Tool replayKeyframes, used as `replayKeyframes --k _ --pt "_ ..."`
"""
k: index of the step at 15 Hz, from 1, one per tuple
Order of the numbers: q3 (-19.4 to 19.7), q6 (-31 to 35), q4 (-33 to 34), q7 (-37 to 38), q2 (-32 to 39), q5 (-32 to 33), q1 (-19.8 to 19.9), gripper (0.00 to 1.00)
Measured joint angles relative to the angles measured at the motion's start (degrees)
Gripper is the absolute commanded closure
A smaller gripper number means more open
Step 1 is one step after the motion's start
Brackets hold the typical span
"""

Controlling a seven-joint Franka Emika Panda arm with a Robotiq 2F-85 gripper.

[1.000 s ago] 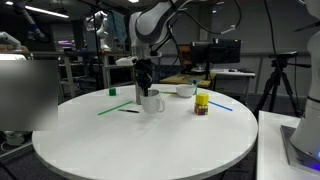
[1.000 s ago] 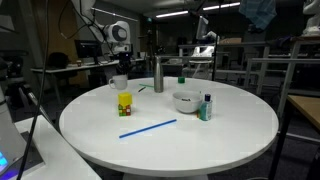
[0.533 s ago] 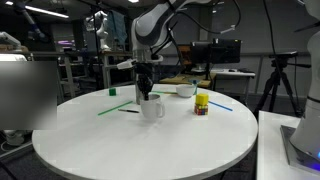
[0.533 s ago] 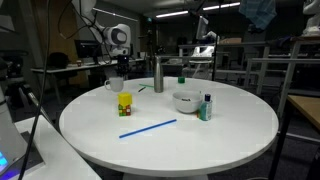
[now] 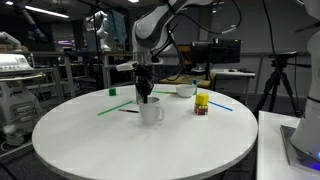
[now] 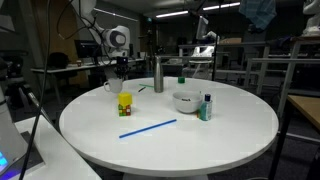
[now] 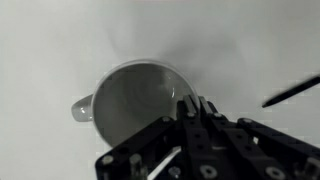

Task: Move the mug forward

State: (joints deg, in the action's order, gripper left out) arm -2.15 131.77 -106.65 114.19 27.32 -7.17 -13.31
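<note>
Gripping target: mug, centre frame, low at table level; handle points frame-left in wrist view.
Gripper: directly above, jaws pinched shut across mug's rim wall.
Background: bowl, well apart.

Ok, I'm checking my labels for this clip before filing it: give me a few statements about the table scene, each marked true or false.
1. The jaws grip the mug at its rim. True.
2. The mug lies on its side. False: it is upright, opening upward.
3. The steel bottle has tipped over. False: it stands upright.
4. A blue stick lies on the table. True.
5. The white bowl is stacked on the mug. False: it sits on the table, apart from the mug.
</note>
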Motion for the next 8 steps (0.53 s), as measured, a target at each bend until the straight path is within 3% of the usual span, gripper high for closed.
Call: replayKeyframes --k 8 --pt "0.01 0.74 0.01 -2.57 2.17 0.0 0.0 0.98"
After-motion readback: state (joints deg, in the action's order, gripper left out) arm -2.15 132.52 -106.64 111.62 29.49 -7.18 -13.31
